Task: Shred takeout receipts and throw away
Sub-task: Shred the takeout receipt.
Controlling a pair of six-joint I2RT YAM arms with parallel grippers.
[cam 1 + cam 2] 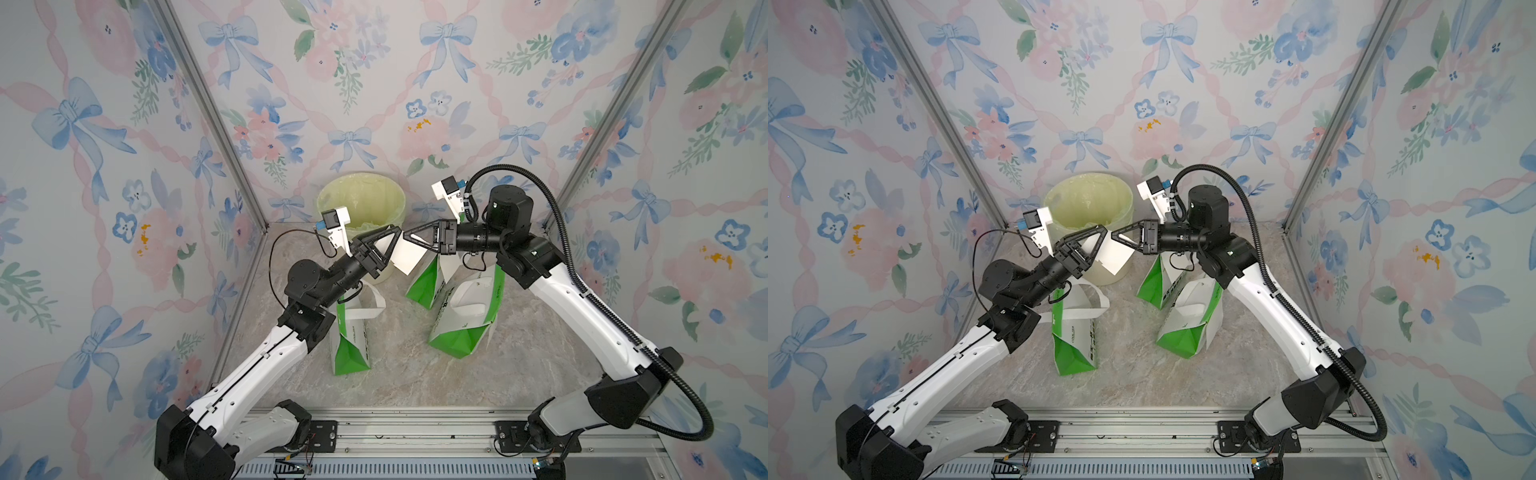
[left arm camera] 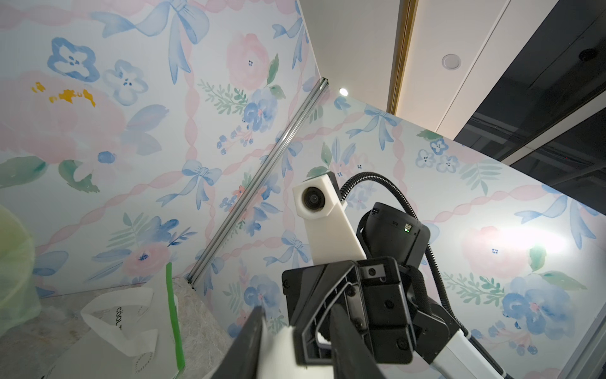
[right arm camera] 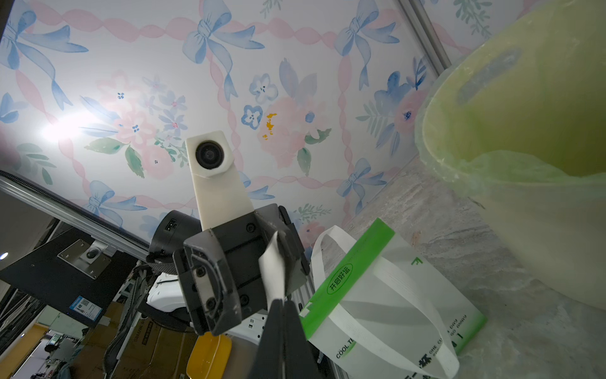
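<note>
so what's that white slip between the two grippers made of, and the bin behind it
Receipt: thin matte white paper, apparently; it hangs as a flat sheet and curls slightly. Bin: seemingly pale plastic, smooth wall. Liner: translucent yellow-green plastic film, wrinkled over the rim.

Place: robot lab cell, a staged booth.
Walls: bow-and-flower printed panels (image 1: 374, 83) framed by aluminium posts (image 1: 216, 124).
Base: marble-look worktop (image 1: 415, 374) on a slotted mounting rail (image 1: 415, 436).
Beyond: cardboard boxes (image 3: 147, 338) and ceiling downlights (image 2: 451, 61).

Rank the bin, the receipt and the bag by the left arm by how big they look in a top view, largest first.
1. the bin, largest even though it stands farthest back
2. the bag, partly hidden
3. the receipt, clearly the smallest
</note>
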